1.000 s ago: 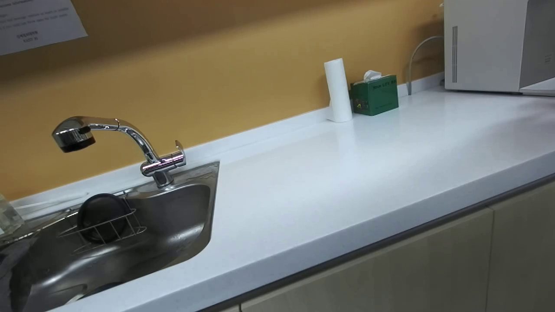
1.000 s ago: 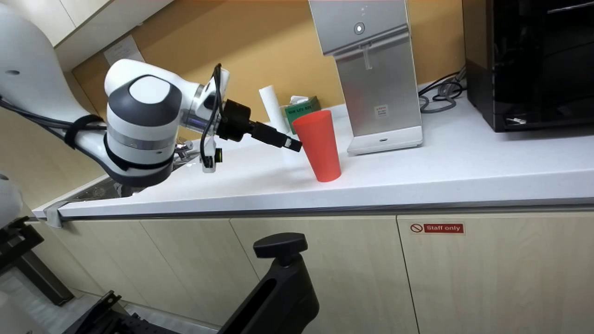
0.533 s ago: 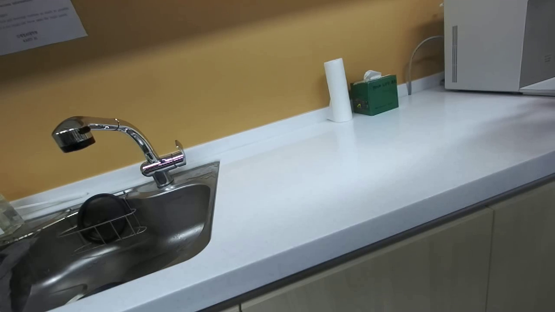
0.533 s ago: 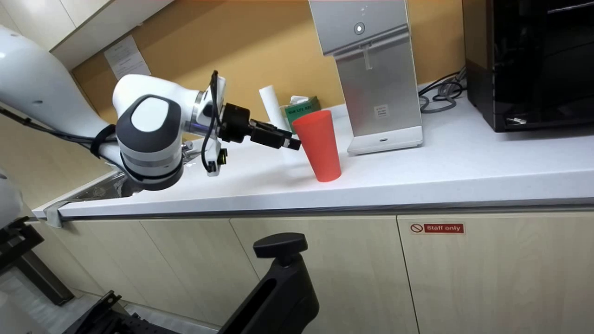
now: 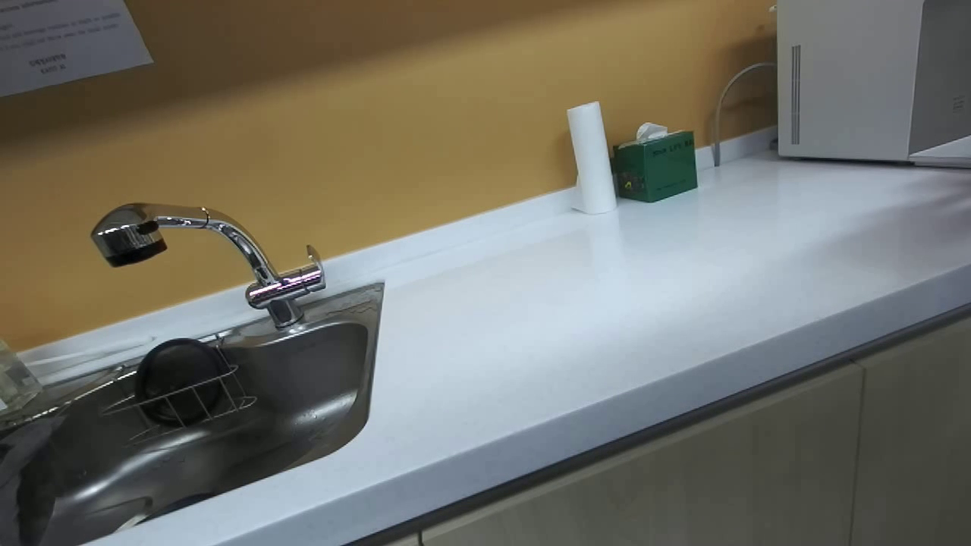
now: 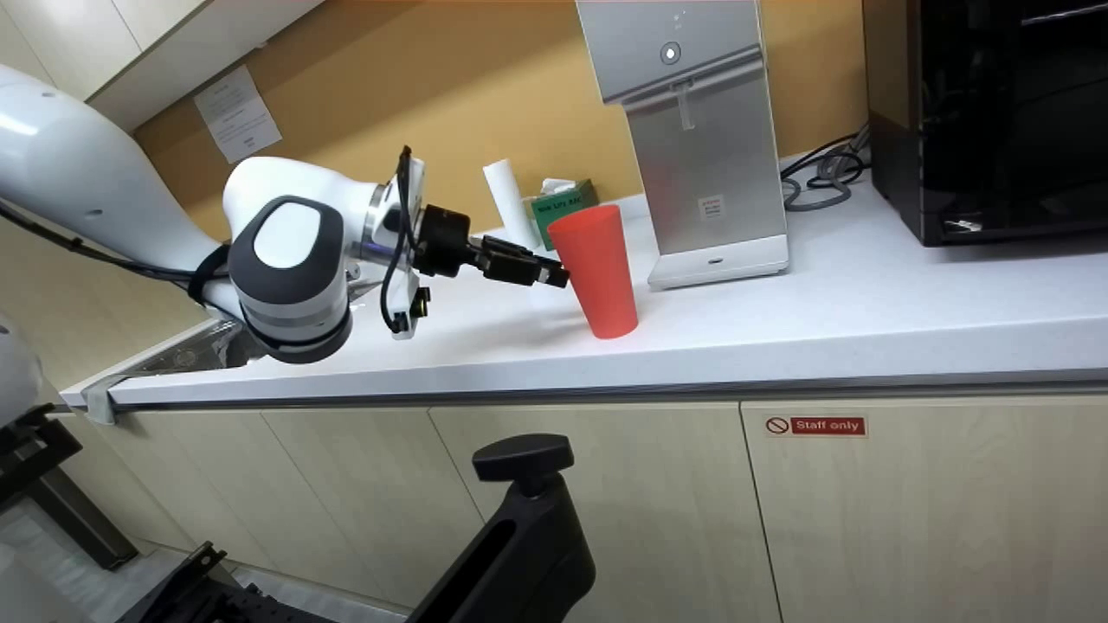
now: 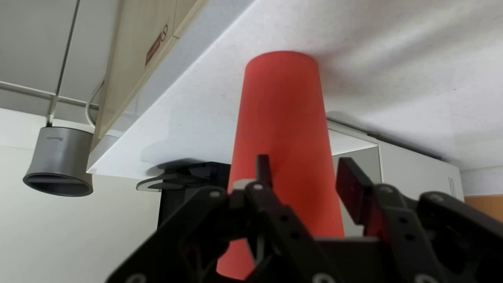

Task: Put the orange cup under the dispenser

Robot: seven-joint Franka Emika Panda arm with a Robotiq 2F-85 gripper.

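Note:
The orange cup (image 6: 597, 285), tall and reddish, stands on the counter left of the silver dispenser (image 6: 710, 164) in an exterior view. My gripper (image 6: 558, 275) reaches its side from the left, fingertips at or very near the wall. In the wrist view, upside down, the cup (image 7: 283, 118) rises behind the jaws. The left finger (image 7: 263, 169) overlaps the cup's face; the right finger (image 7: 353, 188) lies beside its edge. The jaws stand apart, and the cup extends past the left finger rather than sitting between them. Whether the fingers touch it, I cannot tell.
Behind the cup are a green tissue box (image 6: 567, 199) and a white paper roll (image 6: 511, 203). A black microwave (image 6: 995, 121) sits to the dispenser's right with cables (image 6: 827, 177) between. The sink (image 5: 303, 379) and faucet (image 5: 235, 235) show in an exterior view.
The arm's wrist has swung slightly right and lower, while the gripper stays near the cup with its tips a little closer. The cup has barely shifted right.

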